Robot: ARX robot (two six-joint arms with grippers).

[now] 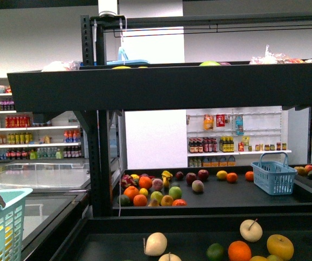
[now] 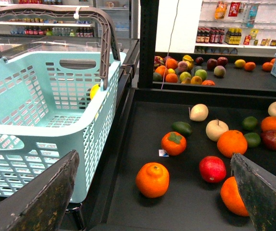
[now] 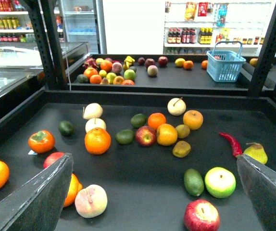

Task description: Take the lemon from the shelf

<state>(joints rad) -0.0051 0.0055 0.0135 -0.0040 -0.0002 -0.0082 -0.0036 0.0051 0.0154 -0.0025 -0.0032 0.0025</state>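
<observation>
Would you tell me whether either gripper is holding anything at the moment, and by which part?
Nothing is held: the left gripper and right gripper both stand open and empty.

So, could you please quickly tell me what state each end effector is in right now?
Left end effector: open, holding nothing.
Right end effector: open, holding nothing.

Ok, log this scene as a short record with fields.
left gripper: jaws open, empty
right gripper: jaws open, empty
shelf: near tray holds scattered fruit
lemon: probably the yellow fruit on the far tray beside an orange; too small to confirm
basket: pale blue, beside the shelf
</observation>
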